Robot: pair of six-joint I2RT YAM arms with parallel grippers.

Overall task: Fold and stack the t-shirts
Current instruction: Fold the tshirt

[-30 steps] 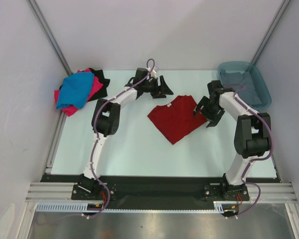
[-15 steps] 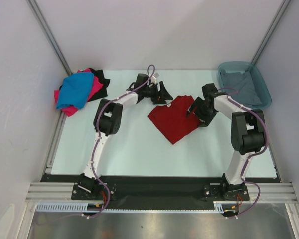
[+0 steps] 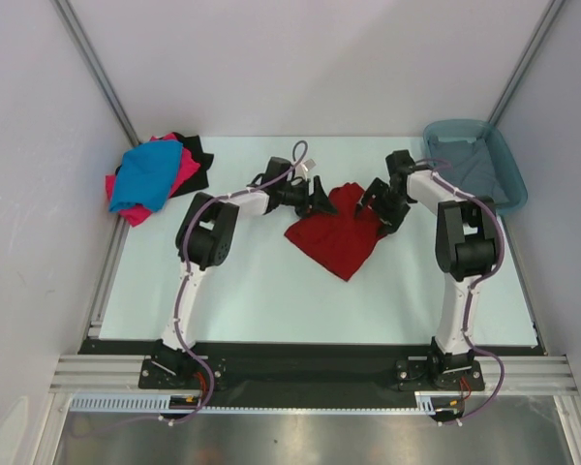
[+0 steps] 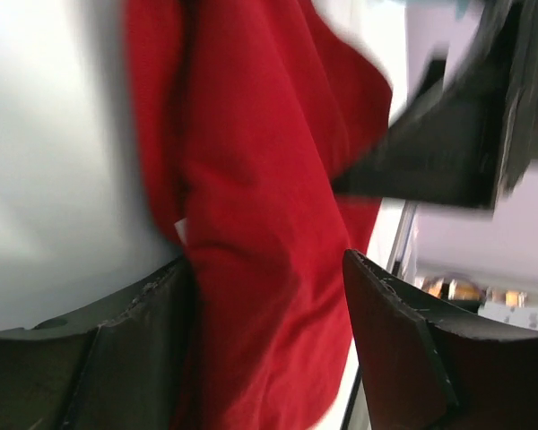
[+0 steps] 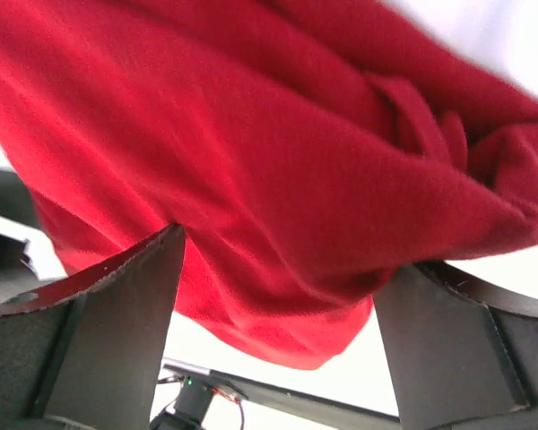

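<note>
Between the two grippers, near the middle of the table [image 3: 242, 281], lies the dark red t-shirt [image 3: 337, 240], and its far edge is what has altered. A second ago it lay flat as a neat diamond with the left gripper standing off from it and the right one already over its right side. Now that edge is rucked up and drawn together where they have come in on it. The left gripper [image 3: 321, 198] has come toward me and down onto the shirt's far left corner; its wrist view shows the jaws standing apart with a fold of red cloth running up between them, not pinched. The right gripper [image 3: 378, 205] has swung left and farther out onto the far right corner. Its jaws too stand wide, with bunched red cloth filling the gap between them. Both are open around cloth, so I judge the grasp is being set up and not yet made. Closing comes next, and then the shirt can be lifted or spread for its fold. The bunching means each may catch more than one layer, which would spoil a clean fold. Well to the left of the left gripper the bright blue t-shirt [image 3: 145, 179] lies heaped on the hot pink t-shirt [image 3: 182, 176] and the black t-shirt [image 3: 198, 155], all unfolded. Just right of the right gripper sits the teal tub [image 3: 511, 179] with the grey t-shirt [image 3: 470, 167] in it, so most of the task remains
</note>
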